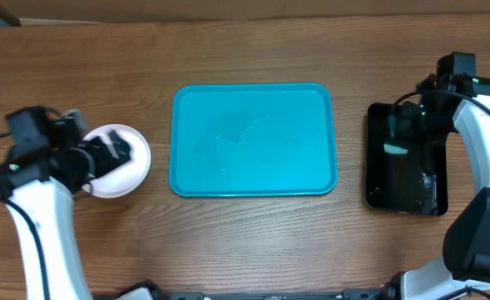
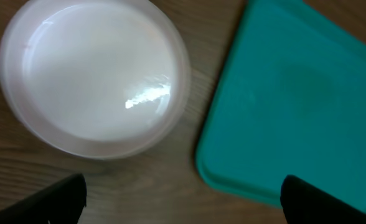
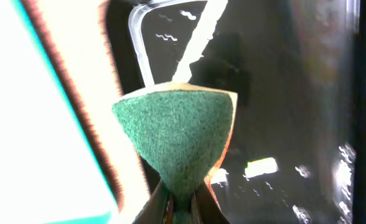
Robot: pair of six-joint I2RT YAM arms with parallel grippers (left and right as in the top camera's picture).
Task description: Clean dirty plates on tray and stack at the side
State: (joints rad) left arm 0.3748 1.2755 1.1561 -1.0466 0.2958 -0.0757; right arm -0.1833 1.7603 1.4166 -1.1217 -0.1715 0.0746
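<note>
The turquoise tray [image 1: 253, 140] lies bare in the middle of the table; its corner shows in the left wrist view [image 2: 295, 99]. A white plate [image 1: 127, 154] sits on the wood left of the tray, seen up close in the left wrist view [image 2: 94, 74]; whether other plates lie under it I cannot tell. My left gripper [image 1: 112, 152] hovers over that plate with its jaws [image 2: 183, 199] wide apart and empty. My right gripper [image 1: 395, 137] is over the black tray, shut [image 3: 182, 208] on a green sponge [image 3: 177, 140].
A smaller glossy black tray [image 1: 405, 158] lies at the right, under my right gripper, and fills the right wrist view [image 3: 276, 93]. Bare wood lies between the plate and the turquoise tray.
</note>
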